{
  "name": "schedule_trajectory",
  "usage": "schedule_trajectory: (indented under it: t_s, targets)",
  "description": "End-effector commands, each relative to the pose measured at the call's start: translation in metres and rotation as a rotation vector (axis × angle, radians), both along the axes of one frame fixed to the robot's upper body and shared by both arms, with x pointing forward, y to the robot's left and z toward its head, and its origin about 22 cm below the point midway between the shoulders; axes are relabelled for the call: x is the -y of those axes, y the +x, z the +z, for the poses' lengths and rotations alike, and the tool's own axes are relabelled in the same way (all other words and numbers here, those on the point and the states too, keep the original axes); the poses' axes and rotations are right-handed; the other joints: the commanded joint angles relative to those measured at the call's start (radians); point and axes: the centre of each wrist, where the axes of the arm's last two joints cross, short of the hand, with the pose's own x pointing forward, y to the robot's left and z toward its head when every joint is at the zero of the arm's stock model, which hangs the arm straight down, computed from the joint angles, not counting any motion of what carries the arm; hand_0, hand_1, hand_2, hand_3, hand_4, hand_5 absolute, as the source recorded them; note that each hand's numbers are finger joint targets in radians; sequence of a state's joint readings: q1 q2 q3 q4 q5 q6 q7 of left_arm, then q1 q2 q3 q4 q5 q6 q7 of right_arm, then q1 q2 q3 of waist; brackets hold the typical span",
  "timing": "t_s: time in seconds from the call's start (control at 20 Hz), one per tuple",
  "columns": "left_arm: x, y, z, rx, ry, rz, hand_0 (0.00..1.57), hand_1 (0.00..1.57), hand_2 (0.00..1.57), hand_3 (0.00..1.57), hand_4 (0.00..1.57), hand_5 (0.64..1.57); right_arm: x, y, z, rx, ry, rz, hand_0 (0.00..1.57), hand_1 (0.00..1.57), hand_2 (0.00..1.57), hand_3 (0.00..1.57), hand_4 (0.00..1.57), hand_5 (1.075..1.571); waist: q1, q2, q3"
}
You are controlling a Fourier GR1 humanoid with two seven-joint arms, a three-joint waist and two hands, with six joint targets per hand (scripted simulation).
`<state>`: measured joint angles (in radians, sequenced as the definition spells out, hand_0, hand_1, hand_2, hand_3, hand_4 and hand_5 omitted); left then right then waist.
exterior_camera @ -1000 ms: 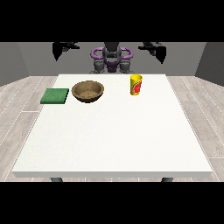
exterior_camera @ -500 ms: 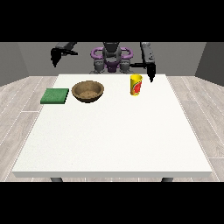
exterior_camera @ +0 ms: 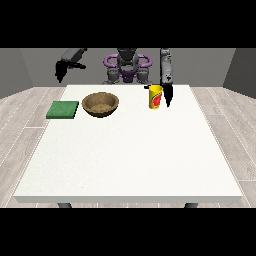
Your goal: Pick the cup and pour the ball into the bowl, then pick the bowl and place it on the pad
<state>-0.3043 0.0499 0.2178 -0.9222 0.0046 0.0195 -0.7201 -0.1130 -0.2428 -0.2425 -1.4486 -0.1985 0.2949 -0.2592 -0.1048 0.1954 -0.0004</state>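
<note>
there, unreadable red label on yellow cup (exterior_camera: pixel 155 96), robot hand (exterior_camera: pixel 167 93) beside

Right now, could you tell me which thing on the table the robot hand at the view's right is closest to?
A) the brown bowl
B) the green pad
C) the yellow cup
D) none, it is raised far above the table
C: the robot hand at the view's right hangs just beside the cup, while the bowl and pad lie further towards the view's left.
</note>
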Motion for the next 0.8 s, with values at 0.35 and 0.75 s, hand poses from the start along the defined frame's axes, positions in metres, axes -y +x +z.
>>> schedule_trajectory:
  t_s: [0.35,0.75]
  targets:
    - [0.011,0.017,-0.026,0.015,0.013,0.014,0.00,0.00,0.00,0.00,0.00,1.526,-0.005,0.010,-0.005,0.024,-0.019,0.009,0.00,0.00,0.00,0.00,0.00,1.571,-0.016,0.041,-0.0001]
    - [0.022,0.008,-0.033,0.034,0.314,0.178,1.32,1.32,1.57,1.57,1.45,1.245,0.026,0.023,0.036,0.077,-0.031,0.052,0.00,0.00,0.00,0.00,0.00,1.570,-0.091,0.076,0.0000]
